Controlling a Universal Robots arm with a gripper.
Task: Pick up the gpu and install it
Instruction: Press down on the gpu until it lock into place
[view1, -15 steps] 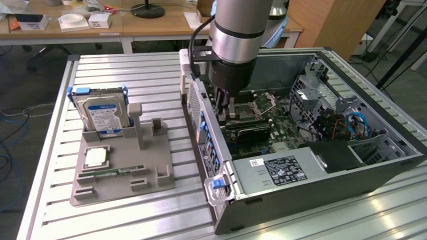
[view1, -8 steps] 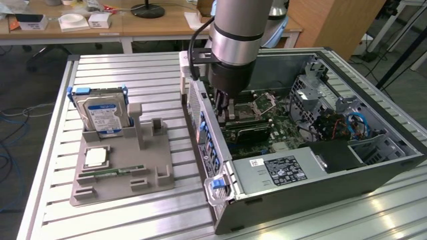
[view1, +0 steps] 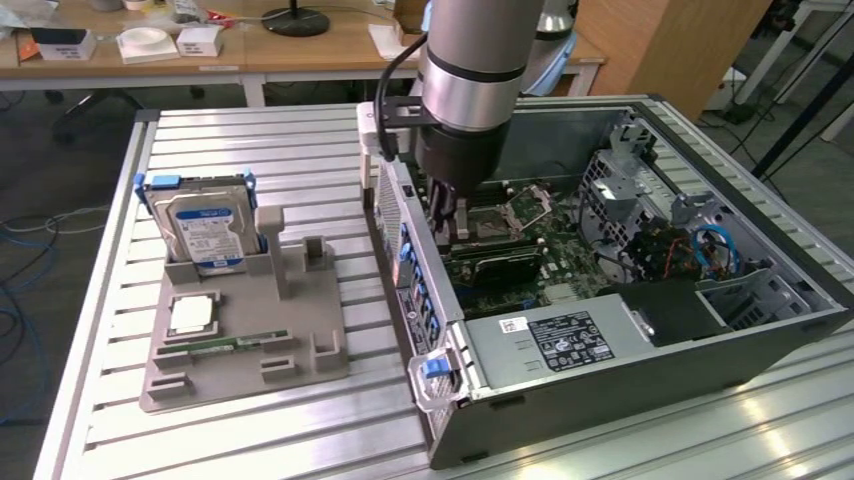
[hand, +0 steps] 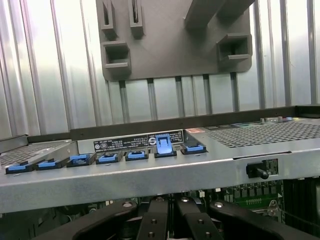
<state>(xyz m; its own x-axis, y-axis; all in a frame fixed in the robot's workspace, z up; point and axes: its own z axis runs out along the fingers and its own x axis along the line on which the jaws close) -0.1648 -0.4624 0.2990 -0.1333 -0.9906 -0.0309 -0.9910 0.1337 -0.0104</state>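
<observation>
A: How is the arm (view1: 470, 60) standing?

B: It is reaching straight down from above, its wrist vertical, with the end effector (view1: 447, 215) dipping inside the open computer case (view1: 747, 340) lying on the bench (view1: 267, 150). It is hanging close to the case's rear wall, over the motherboard (view1: 534, 215).

A: And the fingers?

B: In the wrist view the two black fingers (hand: 152, 222) are pressing together with no gap showing, so the end effector (hand: 167, 220) is closed. I cannot make out anything pinched between them.

A: Where is the gpu?

B: The gpu (view1: 497, 266) is lying inside the case, a dark flat card just below the fingertips, across the board and next to the power supply (view1: 561, 340).

A: Anything outside the case?

B: A grey holder (view1: 247, 345) is sitting on the exterior view's left, with the hard drive (view1: 200, 225) standing upright in it.
</observation>
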